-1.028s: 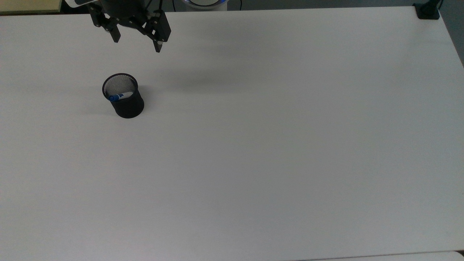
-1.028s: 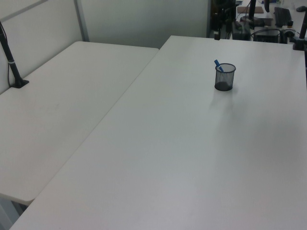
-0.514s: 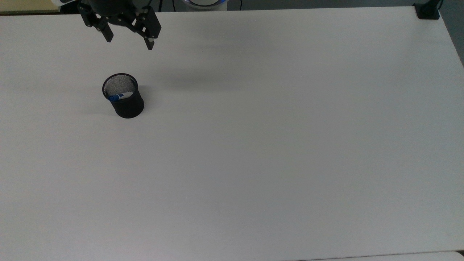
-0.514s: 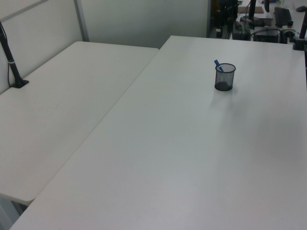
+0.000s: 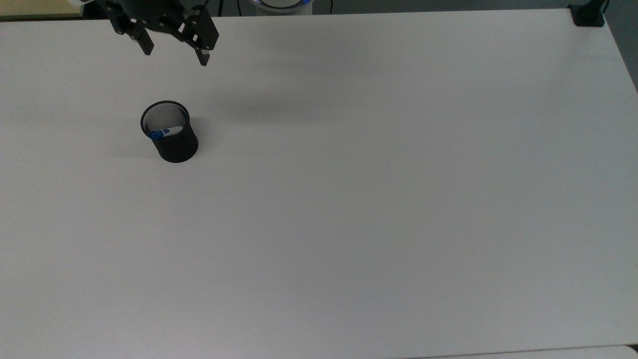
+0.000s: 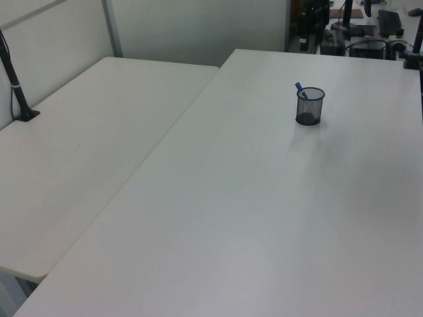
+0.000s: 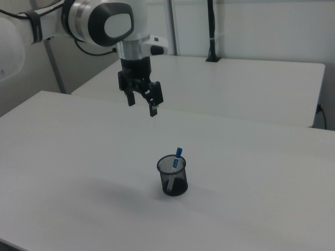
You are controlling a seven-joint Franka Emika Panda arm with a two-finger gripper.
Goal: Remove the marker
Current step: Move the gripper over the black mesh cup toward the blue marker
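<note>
Gripper [image 5: 173, 56] is up in the air with the two fingers spread wide, nothing between them; in the top view it sits over the worktop's [image 5: 379, 199] far edge, toward the top view's left corner. Marker [image 5: 165, 132] is in the black mesh cup [image 5: 173, 137], which stands on the worktop a little in from that same far-left corner, well apart from the gripper and clearly lower. Key relation: in the top view the cup lies nearly straight toward the near edge from the fingers, with almost no sideways offset; in the right view the gripper [image 7: 142, 105] is above and to the right view's left of the cup [image 7: 172, 177]. Marker's long axis is not vertical. It leans across the cup, blue cap [image 7: 178, 152] poking just above the rim and resting on the rim side nearest the top view's left; the lower end is down inside the mesh. In the left view the cap [image 6: 299, 88] sticks out on the left view's left side of the cup [image 6: 309, 106]. My read: approach is not yet lined up. The fingers need to come over the cap end, not the cup centre, and straddle the barrel across its lean. Risk is clipping the rim or tipping the light cup.
</note>
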